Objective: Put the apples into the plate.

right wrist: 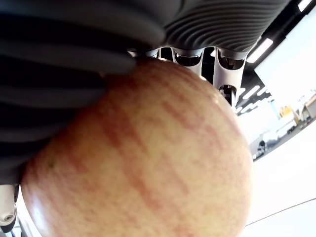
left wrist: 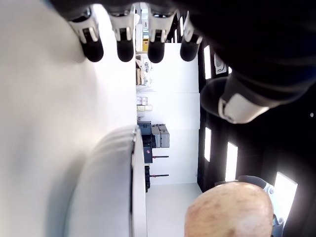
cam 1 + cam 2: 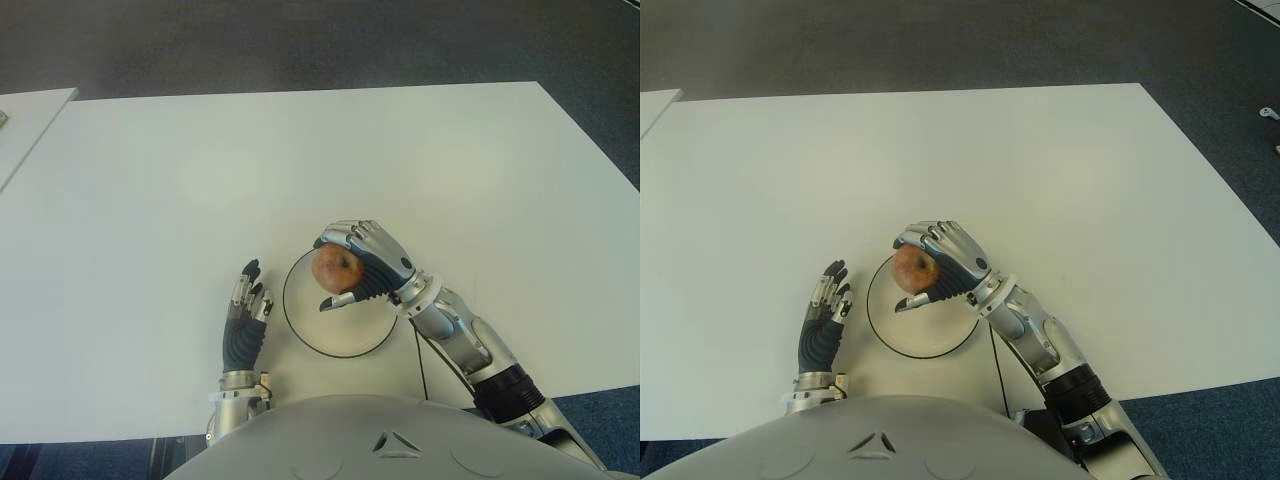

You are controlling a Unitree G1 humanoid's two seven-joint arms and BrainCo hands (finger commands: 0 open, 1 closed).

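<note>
Gripped in the curled fingers of the robot's right hand (image 3: 365, 268), a red-and-yellow apple (image 3: 336, 268) is held over the far rim of a white, dark-edged plate (image 3: 340, 338), which sits on a white table (image 3: 300, 160) close to the robot's torso. The apple does not touch the plate. Just to the plate's left, the left hand (image 3: 244, 325) is turned on its side with its fingers (image 2: 125, 49) straight and apart, holding nothing. A thin dark cable (image 3: 420, 362) runs beside the plate's right edge, toward the right forearm.
</note>
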